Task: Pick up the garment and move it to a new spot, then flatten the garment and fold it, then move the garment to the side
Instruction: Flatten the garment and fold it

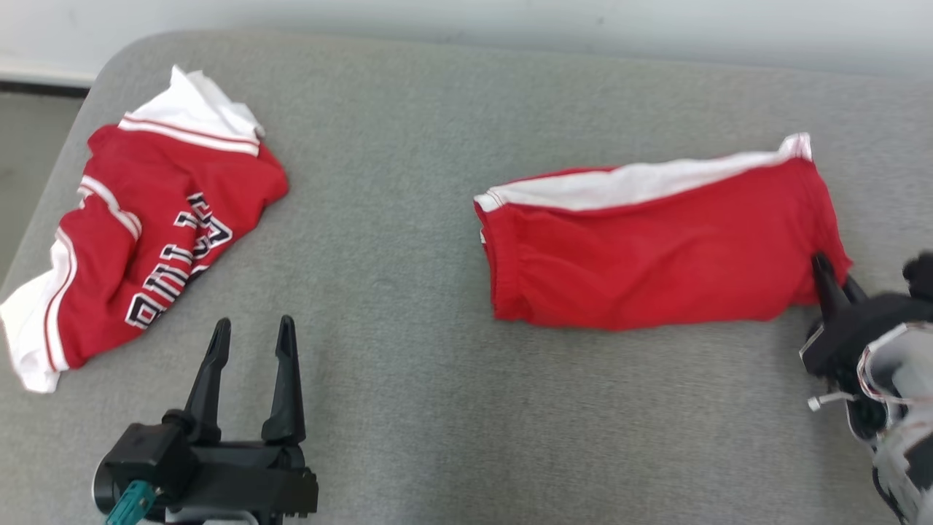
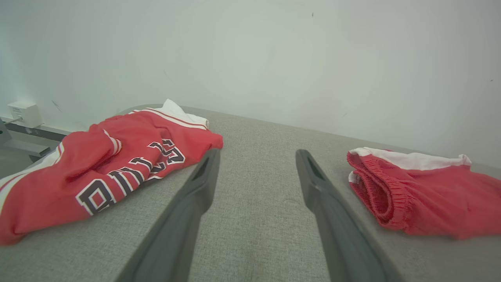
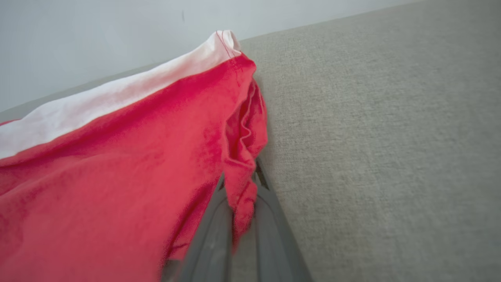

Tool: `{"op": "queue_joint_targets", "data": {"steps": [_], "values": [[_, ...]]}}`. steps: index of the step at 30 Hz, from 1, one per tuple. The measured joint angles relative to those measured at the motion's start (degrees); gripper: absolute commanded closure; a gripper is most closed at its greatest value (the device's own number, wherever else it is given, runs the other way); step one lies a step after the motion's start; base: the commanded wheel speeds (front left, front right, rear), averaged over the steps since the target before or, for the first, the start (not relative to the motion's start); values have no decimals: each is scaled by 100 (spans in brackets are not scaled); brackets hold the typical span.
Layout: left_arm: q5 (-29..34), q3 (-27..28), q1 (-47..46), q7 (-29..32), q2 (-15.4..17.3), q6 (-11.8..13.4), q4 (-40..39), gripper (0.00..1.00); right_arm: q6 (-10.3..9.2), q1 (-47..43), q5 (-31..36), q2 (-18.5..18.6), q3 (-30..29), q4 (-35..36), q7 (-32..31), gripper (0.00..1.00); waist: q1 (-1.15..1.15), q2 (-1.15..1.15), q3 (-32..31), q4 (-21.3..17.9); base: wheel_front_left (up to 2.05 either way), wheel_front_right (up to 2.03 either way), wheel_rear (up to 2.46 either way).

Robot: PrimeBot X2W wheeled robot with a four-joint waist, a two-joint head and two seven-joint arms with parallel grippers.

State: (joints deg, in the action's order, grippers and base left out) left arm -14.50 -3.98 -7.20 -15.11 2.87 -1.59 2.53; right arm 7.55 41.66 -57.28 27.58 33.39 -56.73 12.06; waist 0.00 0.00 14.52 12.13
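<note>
The garment (image 1: 656,248) is a pair of red shorts with a white side stripe, lying folded flat on the right half of the grey padded table (image 1: 437,423). My right gripper (image 1: 831,273) is at its near right corner, shut on a pinch of the red hem. In the right wrist view the cloth (image 3: 98,176) bunches between the two fingers of that gripper (image 3: 240,176). My left gripper (image 1: 251,328) stands open over bare table at the lower left, apart from the shorts (image 2: 430,207), and nothing lies between the fingers of this gripper (image 2: 258,152).
A crumpled red and white jersey (image 1: 146,233) with dark lettering lies at the table's left edge, and in the left wrist view the jersey (image 2: 98,168) is left of the fingers. A pale wall runs behind the table. A small white box (image 2: 25,113) sits on the wall at far left.
</note>
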Motion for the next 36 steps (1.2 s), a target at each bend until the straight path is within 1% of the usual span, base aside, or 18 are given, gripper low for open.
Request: {"op": "queue_joint_targets", "data": {"steps": [11,16,20,24,28,31,36], "values": [[240,299,247,0,1,-205,60,0,0,-1144,-740,377,-359,446,230,100,0,0,-442,-495,0,0,0],[285,371,282,-1,2,-255,66,0,0,-1464,-850,542,-647,514,269,100,0,0,-551,-648,0,0,0],[291,345,285,0,0,-253,53,0,0,-1522,-851,573,-758,542,287,100,0,0,-559,-690,0,0,0],[291,339,289,0,1,-248,60,0,0,-1486,-697,517,-850,710,293,100,1,1,-545,-729,0,0,0],[291,338,291,0,1,-247,86,0,0,-1404,-377,387,-920,1002,294,100,0,1,-558,-777,0,0,0],[291,341,292,0,1,-255,113,0,0,-1397,-133,280,-962,1343,294,100,0,1,-576,-816,0,0,0],[291,341,292,0,1,-294,158,0,0,-1400,326,52,-875,2035,307,100,1,1,-611,-882,0,0,0]]}}
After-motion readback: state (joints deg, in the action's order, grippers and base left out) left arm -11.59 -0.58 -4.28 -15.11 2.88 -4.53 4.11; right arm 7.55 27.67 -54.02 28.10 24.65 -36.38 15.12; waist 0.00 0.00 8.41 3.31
